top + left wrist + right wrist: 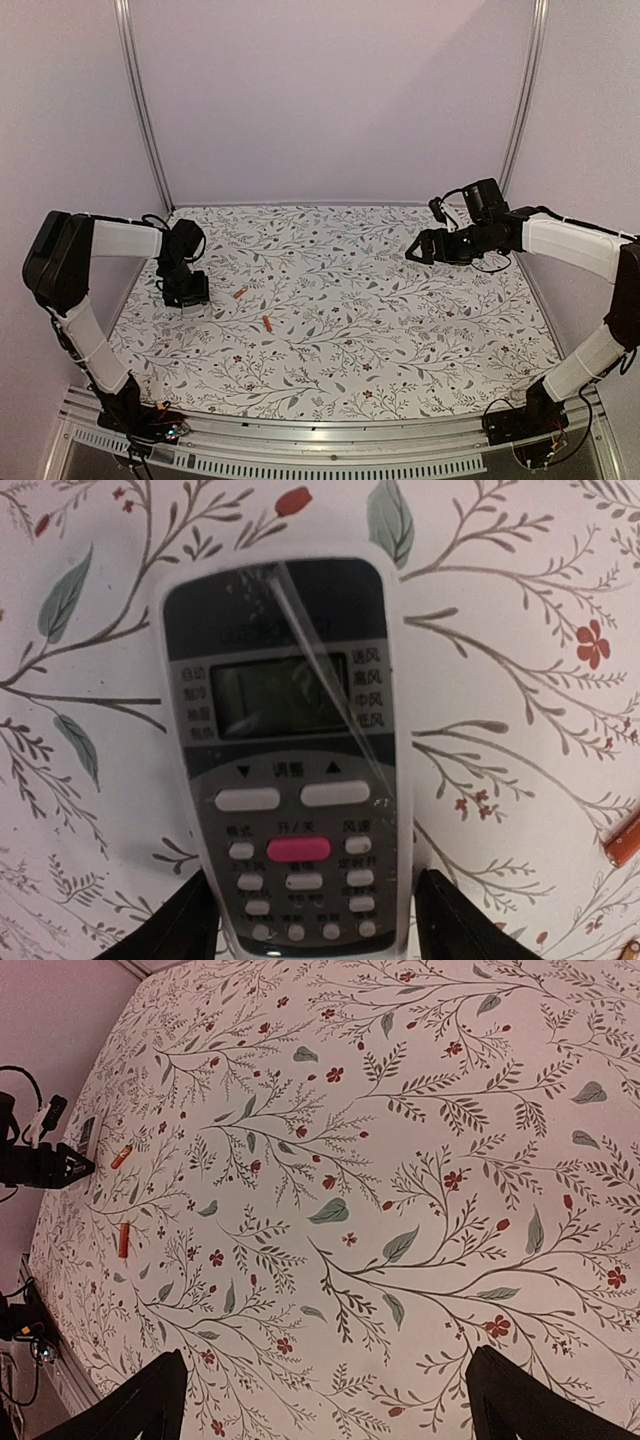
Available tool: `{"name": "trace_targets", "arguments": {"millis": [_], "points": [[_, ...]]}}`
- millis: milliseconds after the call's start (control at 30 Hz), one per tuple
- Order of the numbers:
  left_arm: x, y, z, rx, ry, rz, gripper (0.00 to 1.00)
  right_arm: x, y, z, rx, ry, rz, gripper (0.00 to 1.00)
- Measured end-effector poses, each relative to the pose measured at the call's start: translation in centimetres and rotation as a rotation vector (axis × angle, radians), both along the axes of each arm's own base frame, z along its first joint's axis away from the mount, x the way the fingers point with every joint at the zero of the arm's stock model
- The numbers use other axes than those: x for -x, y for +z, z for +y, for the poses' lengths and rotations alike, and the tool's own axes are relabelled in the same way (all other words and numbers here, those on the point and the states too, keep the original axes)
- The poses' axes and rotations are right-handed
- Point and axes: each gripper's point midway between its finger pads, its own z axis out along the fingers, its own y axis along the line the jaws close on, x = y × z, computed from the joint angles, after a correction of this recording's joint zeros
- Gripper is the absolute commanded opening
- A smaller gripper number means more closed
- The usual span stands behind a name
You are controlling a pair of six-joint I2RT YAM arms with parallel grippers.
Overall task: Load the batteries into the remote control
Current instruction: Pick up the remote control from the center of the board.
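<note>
The remote control (285,750) lies face up on the flowered cloth, with its dark display and pink button showing. My left gripper (315,930) stands over its lower end, one finger at each long side, not yet shut on it; in the top view this gripper (187,296) is low at the left. Two orange-red batteries (240,293) (267,323) lie loose on the cloth to its right. One battery (624,840) peeks in at the left wrist view's right edge. My right gripper (415,250) hovers open and empty at the far right, well away from them.
The flowered cloth (400,330) covers the table. Purple walls and two metal posts (145,110) (525,100) close in the back and sides. A metal rail (330,440) runs along the near edge between the arm bases. In the right wrist view both batteries (121,1156) (123,1239) appear far left.
</note>
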Motion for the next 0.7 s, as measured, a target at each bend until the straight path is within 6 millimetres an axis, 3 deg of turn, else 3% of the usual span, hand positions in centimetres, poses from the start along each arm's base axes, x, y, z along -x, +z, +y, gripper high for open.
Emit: {"name": "trace_targets", "arguments": {"millis": [100, 267, 400, 567, 633, 700], "points": [[0.0, 0.1, -0.1, -0.011, -0.004, 0.001, 0.55, 0.1, 0.0, 0.1, -0.006, 0.006, 0.003, 0.99], [0.2, 0.8, -1.7, -0.016, -0.057, -0.002, 0.47, 0.2, 0.1, 0.3, -0.017, 0.018, 0.006, 0.99], [-0.9, 4.1, -5.0, 0.004, -0.15, -0.068, 0.46, 0.5, 0.3, 0.6, -0.027, 0.041, 0.002, 0.99], [-2.5, 10.7, -11.5, 0.099, -0.337, -0.222, 0.46, 0.8, 1.5, 0.8, -0.05, 0.064, -0.037, 0.99], [-2.3, 13.6, -15.7, 0.148, -0.471, -0.294, 0.46, 0.9, 2.4, 1.0, -0.074, 0.069, -0.059, 0.99], [-1.2, 15.2, -19.8, 0.202, -0.6, -0.337, 0.46, 0.9, 3.0, 1.4, -0.107, 0.07, -0.068, 0.99]]}}
